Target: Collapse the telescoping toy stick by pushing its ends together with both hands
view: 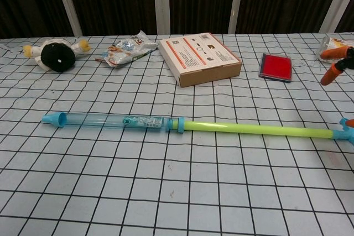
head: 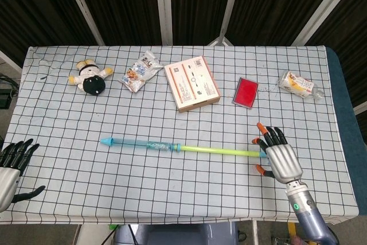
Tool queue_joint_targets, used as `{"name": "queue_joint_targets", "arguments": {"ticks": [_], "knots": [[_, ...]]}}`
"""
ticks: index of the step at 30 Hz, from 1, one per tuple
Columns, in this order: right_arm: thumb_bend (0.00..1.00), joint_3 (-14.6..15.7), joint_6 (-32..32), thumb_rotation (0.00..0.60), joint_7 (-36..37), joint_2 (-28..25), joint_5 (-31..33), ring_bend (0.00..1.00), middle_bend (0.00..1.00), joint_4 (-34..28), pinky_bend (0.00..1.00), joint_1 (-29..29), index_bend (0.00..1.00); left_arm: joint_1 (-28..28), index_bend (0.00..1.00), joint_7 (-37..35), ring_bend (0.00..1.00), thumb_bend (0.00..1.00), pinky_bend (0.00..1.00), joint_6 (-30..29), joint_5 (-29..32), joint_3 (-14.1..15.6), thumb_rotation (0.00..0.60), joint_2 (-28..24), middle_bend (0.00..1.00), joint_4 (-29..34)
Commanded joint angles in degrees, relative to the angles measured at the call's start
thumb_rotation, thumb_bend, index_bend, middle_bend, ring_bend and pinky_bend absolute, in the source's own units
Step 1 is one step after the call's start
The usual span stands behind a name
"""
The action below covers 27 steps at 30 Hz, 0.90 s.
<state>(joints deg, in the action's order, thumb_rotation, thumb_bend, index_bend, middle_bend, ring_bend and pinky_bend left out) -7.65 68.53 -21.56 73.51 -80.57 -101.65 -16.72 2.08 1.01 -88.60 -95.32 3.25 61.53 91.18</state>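
The toy stick [head: 189, 149] lies extended across the checkered table, also in the chest view [view: 193, 126]. Its clear blue tube [head: 137, 143] ends in a pointed tip at the left, and a thin yellow-green rod [head: 221, 151] runs right. My right hand [head: 279, 158] hovers over the rod's right end and hides the blue T-handle in the head view. Its fingers are apart and hold nothing. In the chest view the T-handle [view: 347, 128] shows partly behind an orange fingertip, with two other orange fingertips [view: 335, 63] well above it. My left hand [head: 12, 163] stays at the table's front left corner with its fingers spread, far from the stick's tip.
Along the far side lie a plush toy [head: 89, 76], a snack packet [head: 139, 72], a cardboard box [head: 191, 83], a red flat case [head: 246, 92] and another packet [head: 298, 84]. The table's front edge [head: 172, 220] runs well below the stick.
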Motion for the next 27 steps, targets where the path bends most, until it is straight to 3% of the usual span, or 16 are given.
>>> {"name": "queue_joint_targets", "arguments": {"ticks": [1, 12, 18, 27], "knots": [[0.27, -3.00, -2.67, 0.600, -6.04, 4.63, 6.38, 0.00, 0.10, 1.12, 0.00, -3.23, 0.32, 0.01, 0.00, -0.28, 0.00, 0.05, 0.00, -0.05, -0.13, 0.05, 0.600, -0.05, 0.00, -0.03], [0.27, -3.77, -3.21, 0.600, -16.22, 10.94, 17.74, 0.00, 0.10, 6.27, 0.00, -6.17, 0.33, 0.21, 0.00, -1.53, 0.00, 0.05, 0.00, 0.14, -0.17, 0.05, 0.600, -0.18, 0.00, -0.28], [0.27, -3.46, -2.92, 0.600, -17.91, 12.74, 20.41, 0.00, 0.12, 8.88, 0.00, -6.96, 0.42, 0.32, 0.00, -1.74, 0.00, 0.05, 0.00, 0.10, -0.59, 0.16, 0.600, -0.13, 0.00, -0.27], [0.27, -3.19, -2.83, 0.600, -17.19, 13.06, 22.28, 0.00, 0.12, 11.07, 0.00, -7.32, 0.45, 0.32, 0.00, -1.87, 0.00, 0.05, 0.00, -0.06, -0.60, 0.08, 0.600, -0.05, 0.00, -0.20]]}}
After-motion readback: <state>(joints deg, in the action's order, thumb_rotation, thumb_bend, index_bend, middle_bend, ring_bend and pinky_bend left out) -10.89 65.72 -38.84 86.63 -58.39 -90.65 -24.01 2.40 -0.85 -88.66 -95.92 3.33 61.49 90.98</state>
